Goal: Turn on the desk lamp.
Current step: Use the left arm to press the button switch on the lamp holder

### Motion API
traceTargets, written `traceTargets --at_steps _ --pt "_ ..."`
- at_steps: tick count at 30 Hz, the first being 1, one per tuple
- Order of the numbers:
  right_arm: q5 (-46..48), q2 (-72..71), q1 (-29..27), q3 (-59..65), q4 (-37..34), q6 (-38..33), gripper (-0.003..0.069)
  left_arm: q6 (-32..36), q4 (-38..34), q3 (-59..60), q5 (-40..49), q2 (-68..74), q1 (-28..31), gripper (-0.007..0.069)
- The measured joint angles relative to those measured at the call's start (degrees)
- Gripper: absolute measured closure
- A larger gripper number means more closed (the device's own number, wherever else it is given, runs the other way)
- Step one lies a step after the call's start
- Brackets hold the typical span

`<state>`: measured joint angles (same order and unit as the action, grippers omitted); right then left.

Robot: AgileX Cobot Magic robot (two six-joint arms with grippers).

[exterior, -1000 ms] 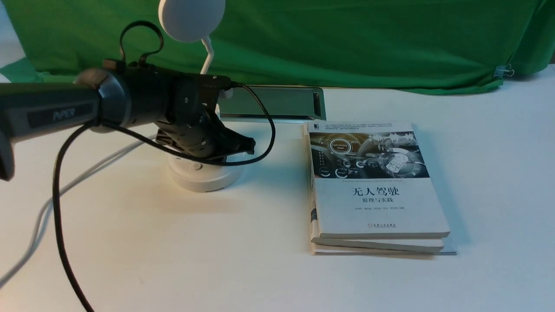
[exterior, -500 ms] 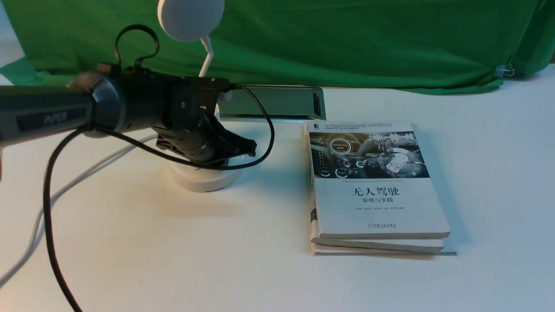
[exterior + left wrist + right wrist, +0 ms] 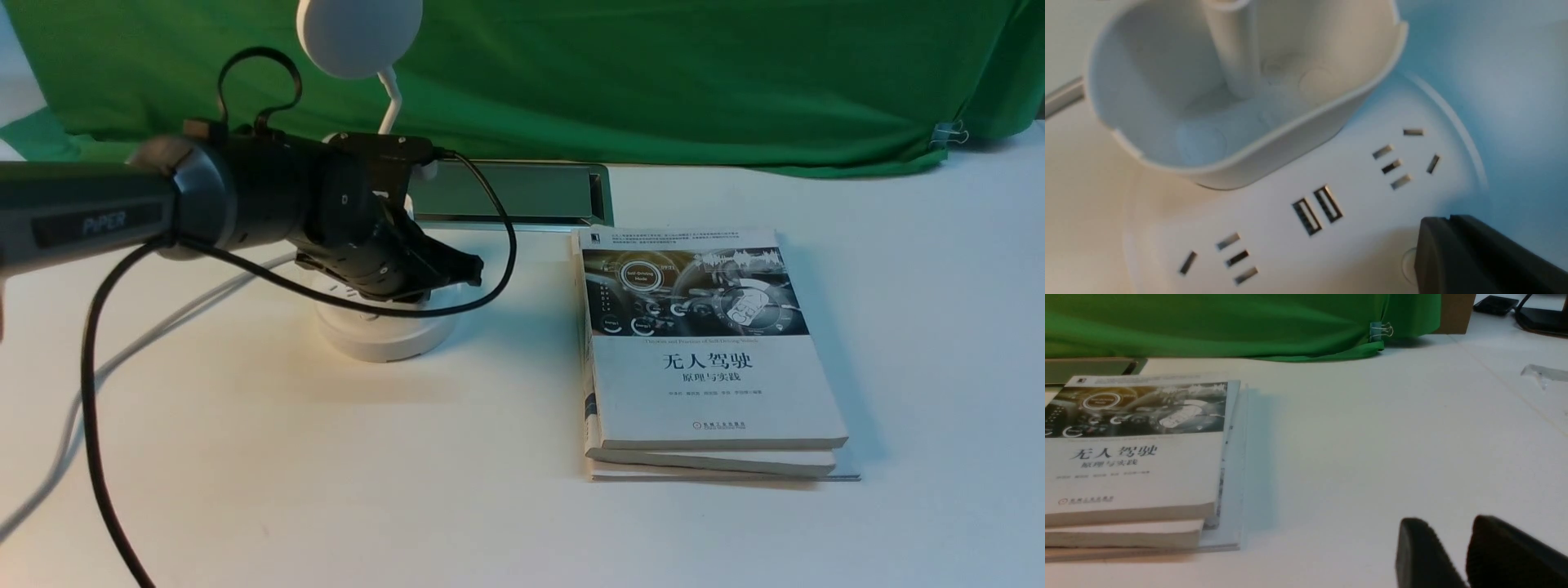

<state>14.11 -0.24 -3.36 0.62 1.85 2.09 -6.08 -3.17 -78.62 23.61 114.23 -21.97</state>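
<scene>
White desk lamp (image 3: 384, 335) stands far side, about 11 o'clock on the table (image 3: 490, 506), head looks unlit. Left gripper (image 3: 1447, 221), tips pressed together, is over the base beside a round button (image 3: 1408, 266); contact unclear. Books (image 3: 710, 392) at 3-4 o'clock from base. Right gripper (image 3: 1447, 539) slightly spread, holding nothing. Pressing step, I reckon; next: line up, push straight down.

"What's on the table's left?"

"The desk lamp (image 3: 390, 337), its base partly hidden behind the left arm (image 3: 245, 192)."

"And right of it?"

"Stacked books (image 3: 718, 384), nearer than the green cloth (image 3: 653, 82)."
</scene>
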Motion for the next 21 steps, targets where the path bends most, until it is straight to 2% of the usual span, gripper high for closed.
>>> traceTargets --at_steps 21 --pt "0.04 0.0 0.0 0.0 0.0 0.03 0.0418 -0.03 1.56 -0.61 -2.25 1.92 0.0 0.0603"
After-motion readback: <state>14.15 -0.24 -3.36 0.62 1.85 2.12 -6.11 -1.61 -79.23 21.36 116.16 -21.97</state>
